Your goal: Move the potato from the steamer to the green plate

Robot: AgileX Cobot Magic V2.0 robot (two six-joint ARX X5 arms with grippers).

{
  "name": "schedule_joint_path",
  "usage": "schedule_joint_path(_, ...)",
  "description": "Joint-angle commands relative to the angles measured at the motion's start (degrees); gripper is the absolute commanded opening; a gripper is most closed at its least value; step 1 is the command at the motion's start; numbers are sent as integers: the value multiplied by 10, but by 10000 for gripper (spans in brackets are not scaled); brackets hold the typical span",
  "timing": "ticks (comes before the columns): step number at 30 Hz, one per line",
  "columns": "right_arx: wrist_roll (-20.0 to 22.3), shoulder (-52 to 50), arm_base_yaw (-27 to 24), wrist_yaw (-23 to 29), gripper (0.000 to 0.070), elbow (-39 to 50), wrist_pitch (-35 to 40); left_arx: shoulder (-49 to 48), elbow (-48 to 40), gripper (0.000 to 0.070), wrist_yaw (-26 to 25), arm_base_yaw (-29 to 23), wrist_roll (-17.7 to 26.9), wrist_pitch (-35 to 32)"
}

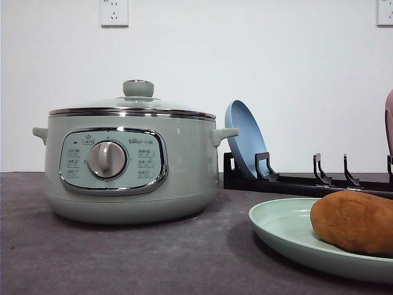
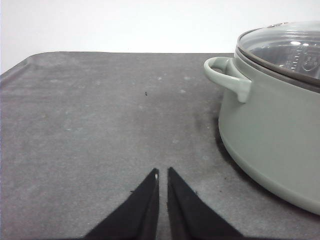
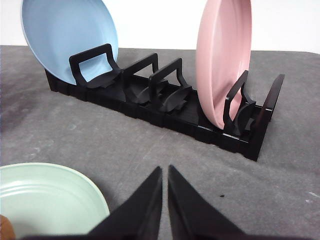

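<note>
Front view
Steamer (image 1: pixel 129 157): stands on the left of the dark grey table (image 1: pixel 123 258), glass lid (image 1: pixel 132 104) on, green knob (image 1: pixel 138 88) on top, silver dial (image 1: pixel 107 160) facing the camera in a chrome-rimmed panel.
Potato (image 1: pixel 355 221): lies on the green plate (image 1: pixel 282 230) at the lower right, touching its surface, well apart from the steamer.
Dish rack (image 1: pixel 307 179): black, behind the green plate, to the right of the steamer.
Blue plate (image 1: pixel 244 138): stands on edge, tilted, in the rack's slot nearest the steamer.
Pink plate (image 1: pixel 389 120): only a sliver shows at the right edge.
Wall sockets (image 1: pixel 114 12): white, high on the wall.

Left wrist view
Left gripper (image 2: pixel 163 172): black fingers almost together, a thin gap between the tips, nothing between them; it hangs over bare table.
Steamer: its pale green wall and one side handle (image 2: pixel 227 75) show near the gripper, not touching it; the lid is closed.

Right wrist view
Right gripper (image 3: pixel 165 170): fingers nearly closed, a narrow slit between the tips, holding nothing.
Green plate (image 3: pixel 50 197): just beside the fingers, its rim near one of them.
Potato (image 3: pixel 6 227): a small brown edge shows on the plate at the picture's corner.
Rack (image 3: pixel 165 107): beyond the gripper, the blue plate (image 3: pixel 67 37) at one end, the pink plate (image 3: pixel 222 55) upright near the other, empty slots between.
</note>
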State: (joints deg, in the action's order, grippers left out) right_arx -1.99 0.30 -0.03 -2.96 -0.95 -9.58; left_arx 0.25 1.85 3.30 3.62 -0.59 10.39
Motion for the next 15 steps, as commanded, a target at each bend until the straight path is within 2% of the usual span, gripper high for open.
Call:
schedule_joint_path(1, -7, -1, 0, 0, 9, 3, 7, -1, -12, 26, 3, 0, -1, 3)
schedule_joint_path(15, -7, -1, 0, 0, 9, 3, 7, -1, -12, 26, 3, 0, -1, 3)
